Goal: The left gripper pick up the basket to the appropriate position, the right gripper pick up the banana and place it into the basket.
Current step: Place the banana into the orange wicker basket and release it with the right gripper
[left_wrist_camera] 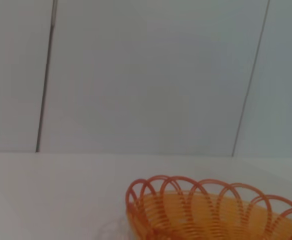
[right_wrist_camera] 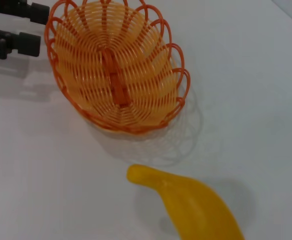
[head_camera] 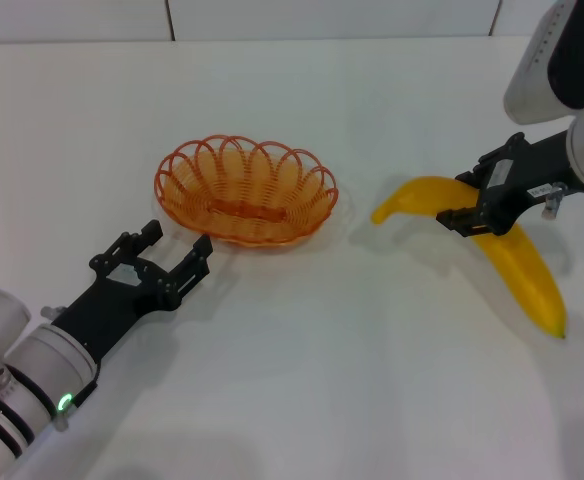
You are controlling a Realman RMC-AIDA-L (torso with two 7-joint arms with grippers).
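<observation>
Pretty early in this one, I'd say. The basket (head_camera: 245, 190) sits empty on the white bench (head_camera: 322, 380), and the left gripper (head_camera: 177, 250) is just beside its near rim, fingers spread wide, not holding anything. Over on the other side the right gripper (head_camera: 469, 204) has its 2 fingers straddling the middle of the banana (head_camera: 502, 250), which looks like it's held up off the bench, well apart from the basket. It's actually clamped. So both the basket move and the drop-in look undone.

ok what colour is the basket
Orange wire loops, darker than the light orange weave. The basket shows best in the right wrist view, seen from above.
</observation>
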